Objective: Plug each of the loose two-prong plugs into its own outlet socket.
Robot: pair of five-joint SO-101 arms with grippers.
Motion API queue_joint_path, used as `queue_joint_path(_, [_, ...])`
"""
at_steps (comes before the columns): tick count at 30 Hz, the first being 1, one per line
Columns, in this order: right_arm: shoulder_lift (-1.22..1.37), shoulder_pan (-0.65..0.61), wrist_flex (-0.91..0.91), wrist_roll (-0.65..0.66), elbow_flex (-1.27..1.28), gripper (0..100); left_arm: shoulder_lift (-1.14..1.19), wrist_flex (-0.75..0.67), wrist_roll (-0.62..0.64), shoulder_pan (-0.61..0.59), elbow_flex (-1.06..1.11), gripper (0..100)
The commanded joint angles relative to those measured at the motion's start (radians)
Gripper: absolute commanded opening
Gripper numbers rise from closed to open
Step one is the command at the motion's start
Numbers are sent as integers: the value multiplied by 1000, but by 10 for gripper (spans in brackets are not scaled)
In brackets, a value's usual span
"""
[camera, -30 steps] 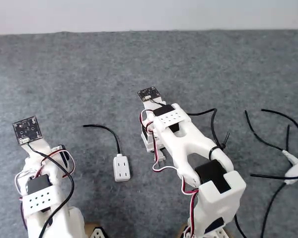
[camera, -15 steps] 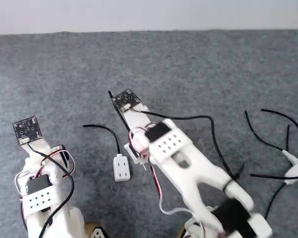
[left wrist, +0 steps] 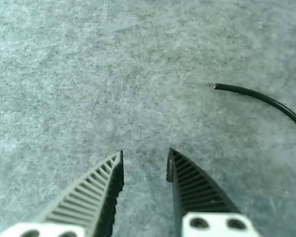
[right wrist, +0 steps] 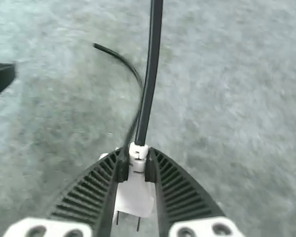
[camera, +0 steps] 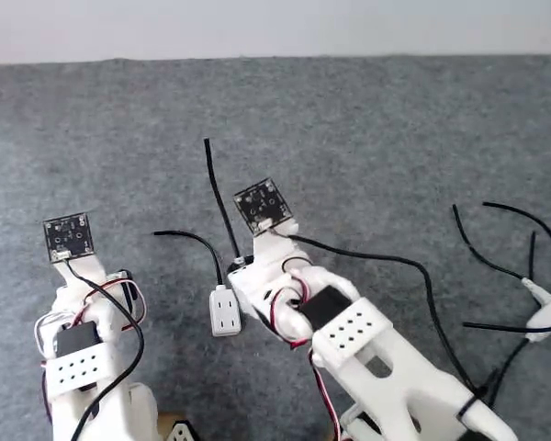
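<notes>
Right gripper (right wrist: 135,154) is clamped tight on the white two-prong plug (right wrist: 133,192). The ribbed fingers press its flat sides, the two bare prongs stick out on the wrist side, and the plug's black cord (camera: 219,197) runs out past the fingertips. Seen from above, that cord stands up as a stiff line towards the upper left of centre, and the arm carrying it stretches in from the lower right. And there's the white outlet socket (camera: 224,310), lying flat on the grey carpeted table (camera: 395,129) at lower centre-left, between the two arms. The held plug is just up and to the right of it, near but not in it. The socket's own cord (camera: 197,238) curls away to the upper left. Over at the lower left, the left gripper (left wrist: 145,154) is spread open with nothing between its fingers, low over bare carpet, and a loose cord end (left wrist: 246,93) lies well ahead of the tips. At the right edge, a white connector (camera: 546,319) sits among more black cords (camera: 496,326), well apart from both arms.
</notes>
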Motion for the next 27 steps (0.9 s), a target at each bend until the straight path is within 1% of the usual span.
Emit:
queue_joint_path(1, [-39,-33,-61,-15,0,8,11,20,-8,9,-27,136])
queue_joint_path(4, [-45,-31,-61,-15,0,8,107,26,-8,34,-70,134])
queue_joint_path(9, [-48,-31,-38,-3,0,8,414,28,-9,35,-237,133])
queue_joint_path(12, [-79,-54,30,83,-5,8,583,63,-12,38,-354,133])
queue_joint_path(14, [-137,-79,76,115,0,8,664,87,-20,69,-414,133])
queue_joint_path(15, [-173,-87,104,126,0,8,695,103,-44,89,-437,133])
queue_joint_path(17, [-249,-96,153,167,6,8,718,129,-126,153,-461,119])
queue_joint_path(21, [-381,-97,162,224,81,8,690,141,-253,272,-437,8])
queue_joint_path(26, [-438,-97,162,233,114,8,598,133,-293,322,-366,13])
queue_joint_path(27, [-438,-97,162,233,114,8,577,133,-322,333,-351,13])
